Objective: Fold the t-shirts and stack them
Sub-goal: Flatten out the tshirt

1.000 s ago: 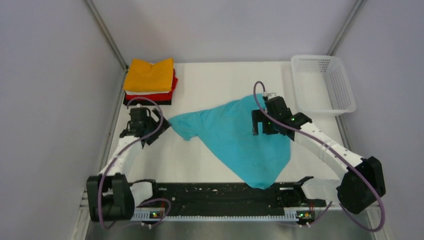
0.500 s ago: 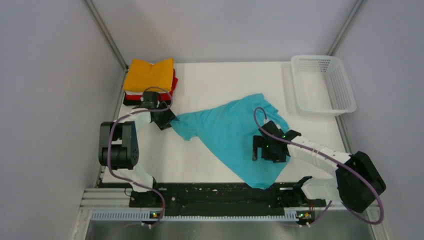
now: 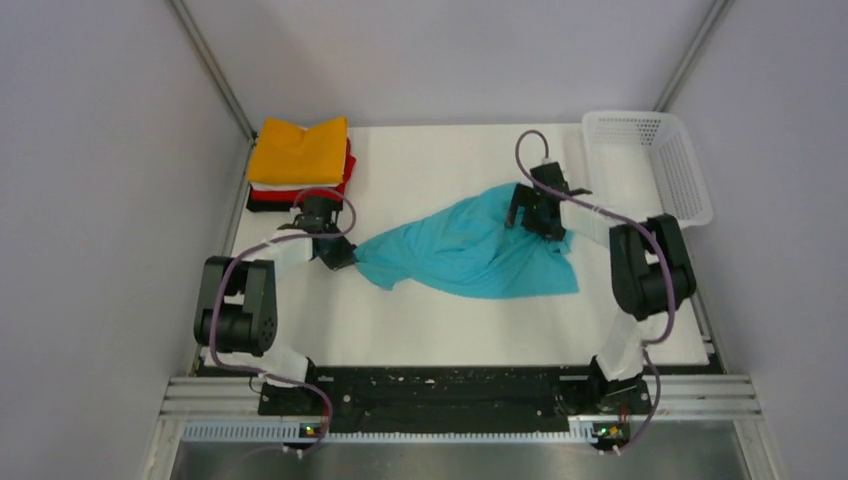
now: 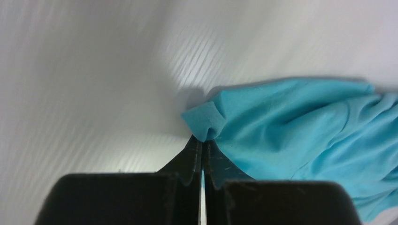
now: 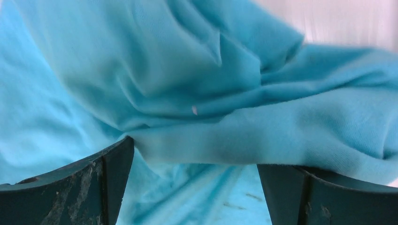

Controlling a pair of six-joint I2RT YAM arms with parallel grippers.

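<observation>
Bunched farther back since a second ago, mid table (image 3: pixel 430 330): teal t-shirt (image 3: pixel 470 255). Pinching its left corner, left gripper (image 3: pixel 338 254); spread above its right edge, right gripper (image 3: pixel 532 212). Clamp, then pull taut.

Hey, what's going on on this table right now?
Two robot arms are working on a turquoise t-shirt that lies crumpled on the table. The left pincer is shut on the shirt's left tip. The right pincer hangs open over the bunched cloth at the far right end. A stack of folded shirts, orange on top, sits in the far left corner, and a white basket at the far right.
</observation>
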